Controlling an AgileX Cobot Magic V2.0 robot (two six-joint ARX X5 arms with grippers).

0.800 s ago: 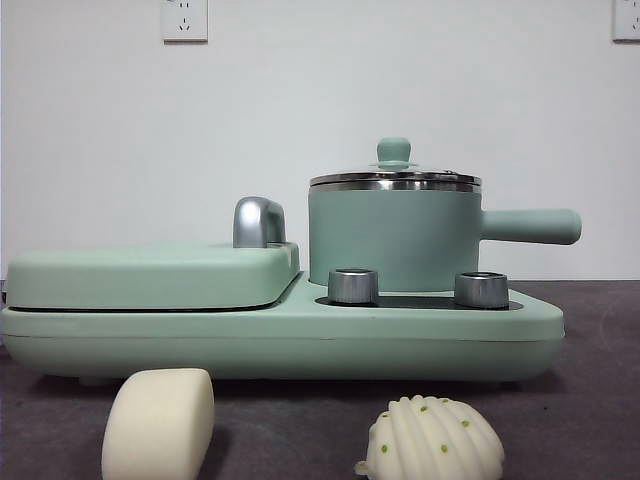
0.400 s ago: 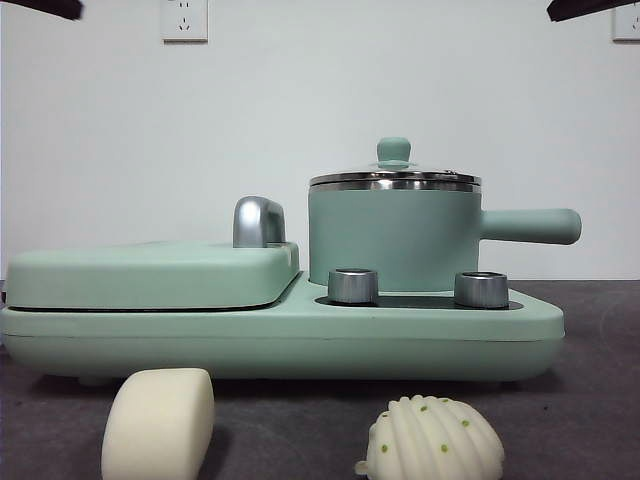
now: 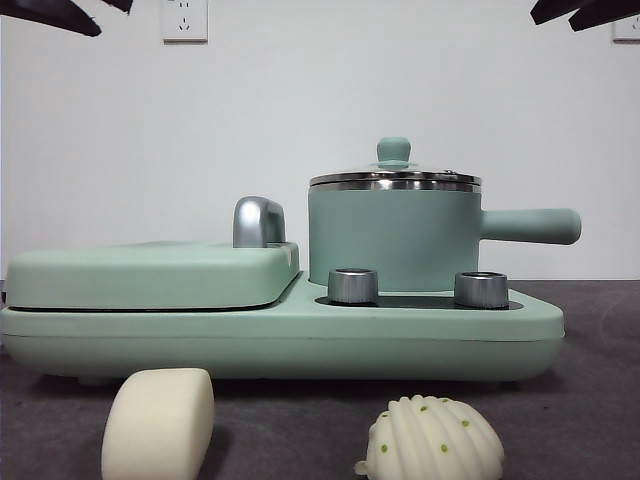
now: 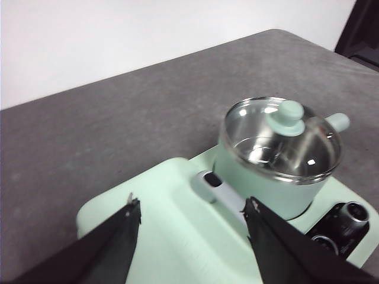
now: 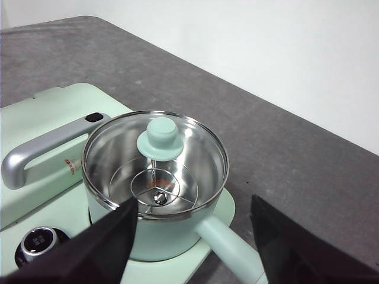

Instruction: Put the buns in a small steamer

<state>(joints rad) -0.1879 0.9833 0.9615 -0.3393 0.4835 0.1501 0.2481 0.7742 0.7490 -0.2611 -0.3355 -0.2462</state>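
**buns still on the table, lid still on the pot**

nearest the front camera are the two buns – the smooth cream bun [image 3: 158, 423] and the ribbed white bun [image 3: 433, 441] with green dots. both sit on the grey table [image 3: 600, 400] just in front of the cooker, apart from each other, nothing touching them. makes sense as a starting layout, easy to reach from above.

behind them is the mint cooker base [image 3: 280, 340] with the flat griddle cover [image 3: 150, 275] on one side and the small steamer [image 3: 395, 235] on the other, handle pointing out sideways. the glass lid [image 5: 155, 157] is on and the rack inside looks bare, so i'd guess the lid has to come off before any bun goes in.

both arms are up high, only dark tips at the top corners. the left gripper [image 4: 192, 222] hangs over the griddle side, jaws spread wide, holding nothing. the right gripper [image 5: 194, 216] hovers over the steamer, also wide open and empty – probably the one placed for the knob.
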